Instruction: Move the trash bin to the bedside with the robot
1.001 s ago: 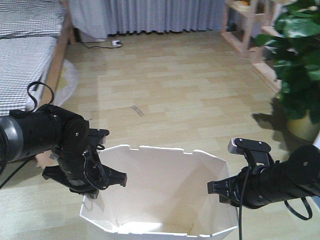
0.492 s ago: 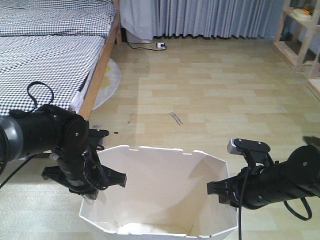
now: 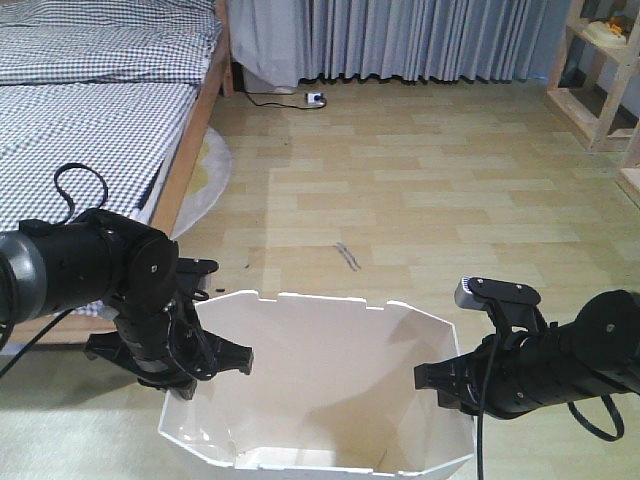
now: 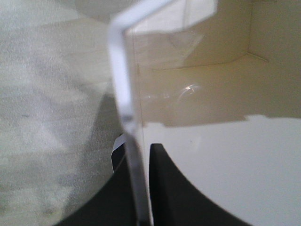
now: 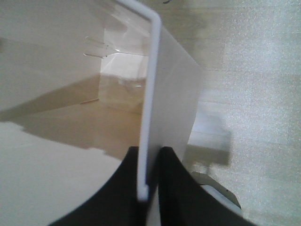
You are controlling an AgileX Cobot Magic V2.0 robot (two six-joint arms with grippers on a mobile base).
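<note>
Trash bin (image 3: 320,385): cream-white, near centre, held between both arms, just right of the bed frame (image 3: 186,165).
Left gripper (image 4: 139,183): jaws clamped on the bin's left wall.
Right gripper (image 5: 149,181): jaws clamped on its right wall.
Change: over the last second the bed shifted only slightly at the left of view, while the bin stayed fixed between the arms.
Judged: delivery nearly complete.

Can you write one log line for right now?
left tool: shut on trash bin wall | right tool: shut on opposite wall | bedside: to bin's left
</note>
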